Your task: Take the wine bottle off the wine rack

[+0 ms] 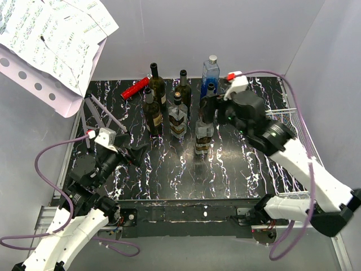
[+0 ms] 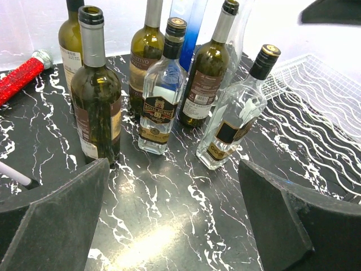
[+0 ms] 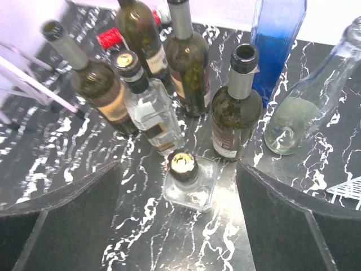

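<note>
Your wine bottle [image 2: 234, 116] is clear, square-sided glass with a black neck, a gold-topped cap and a dark label. Its writing is too small to read. It stands upright on the counter [image 1: 186, 175] straight beneath your right end effector [image 3: 177, 164], between the two spread fingers and touching neither. The wine rack [image 2: 324, 99], a white wire grid of thin bars, lies on the counter to that end effector's right, apart from the bottle. Just beyond the fingers stand another clear bottle [image 3: 148, 110], green bottles [image 3: 234, 113] with paper labels, two of them uncapped, and a tall blue bottle [image 3: 276, 45]. Your left end effector [image 2: 173, 164] hangs with its fingers spread wide, gripping nothing.
</note>
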Robot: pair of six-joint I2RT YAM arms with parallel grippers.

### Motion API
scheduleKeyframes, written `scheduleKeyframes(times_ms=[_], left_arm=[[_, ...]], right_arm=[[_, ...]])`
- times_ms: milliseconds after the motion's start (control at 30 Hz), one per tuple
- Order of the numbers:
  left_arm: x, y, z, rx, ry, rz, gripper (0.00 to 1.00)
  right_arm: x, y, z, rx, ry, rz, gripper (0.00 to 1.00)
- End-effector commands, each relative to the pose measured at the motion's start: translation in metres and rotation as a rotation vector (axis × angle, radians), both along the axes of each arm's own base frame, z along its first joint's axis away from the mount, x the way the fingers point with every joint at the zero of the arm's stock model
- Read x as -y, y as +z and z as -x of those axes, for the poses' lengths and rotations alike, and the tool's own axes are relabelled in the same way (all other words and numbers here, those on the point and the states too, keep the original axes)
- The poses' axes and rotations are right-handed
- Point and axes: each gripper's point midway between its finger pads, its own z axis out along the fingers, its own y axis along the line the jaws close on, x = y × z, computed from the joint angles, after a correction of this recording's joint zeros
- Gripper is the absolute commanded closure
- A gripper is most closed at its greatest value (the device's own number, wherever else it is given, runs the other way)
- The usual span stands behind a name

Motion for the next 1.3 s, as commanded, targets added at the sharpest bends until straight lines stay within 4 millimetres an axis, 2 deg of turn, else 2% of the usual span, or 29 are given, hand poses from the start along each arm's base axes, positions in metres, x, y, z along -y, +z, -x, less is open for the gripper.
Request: scheduleKeyframes(times_ms=[0,233,467,667,1267], left_arm=[[0.008,-0.002,0.002,-0.005,-0.047,-0.008,0.02],[0.016,-0.008,0.004,-0.053,-0.078,0.007,0.02],[0.018,0.0,0.012,-0.061,-0.11,0.039,0.02],[0.019,0.001,0.019,-0.092,-0.13,0.041,0.02],[0.025,0.01,0.02,-0.098,-0.167,0.034,0.02]], right_arm=[[0.017,0.025,0.039,-0.002,0.027,-0.167,0.11],[0.043,0.004,0.074,-0.087,-0.008,-0.25,0.09],[0.061,-0.024,0.097,-0.139,-0.013,-0.251,0.08],[0.077,-0.035,0.102,-0.133,-0.054,-0.233,0.06],[0.083,-0.034,0.098,-0.118,-0.092,-0.223,0.09]])
